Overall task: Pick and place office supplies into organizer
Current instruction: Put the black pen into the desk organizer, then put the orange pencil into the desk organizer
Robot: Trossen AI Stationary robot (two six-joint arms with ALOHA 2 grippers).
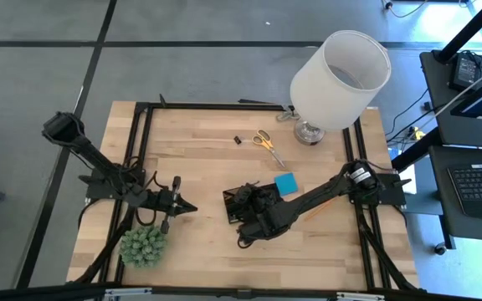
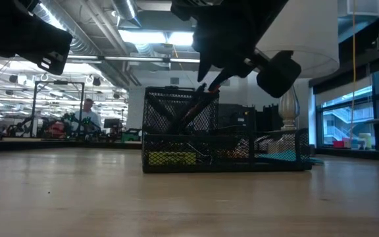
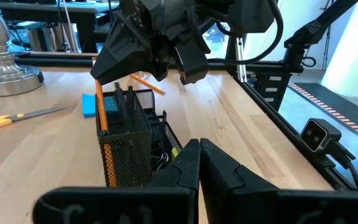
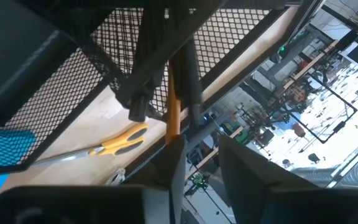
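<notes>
Organizer, mid-table, sits directly under the right gripper, whose fingers we find slightly parted above the tall mesh cup, clamping nothing. We judge a careless lift could snag that cup and tip its pens and pencil. Scissors and blue pad lie outside. Left gripper waits closed.

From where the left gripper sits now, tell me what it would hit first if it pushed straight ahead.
Most likely the black mesh organizer: the shut left gripper points at it, with bare table between. The right gripper hangs over that organizer; depth is hard to judge.
</notes>
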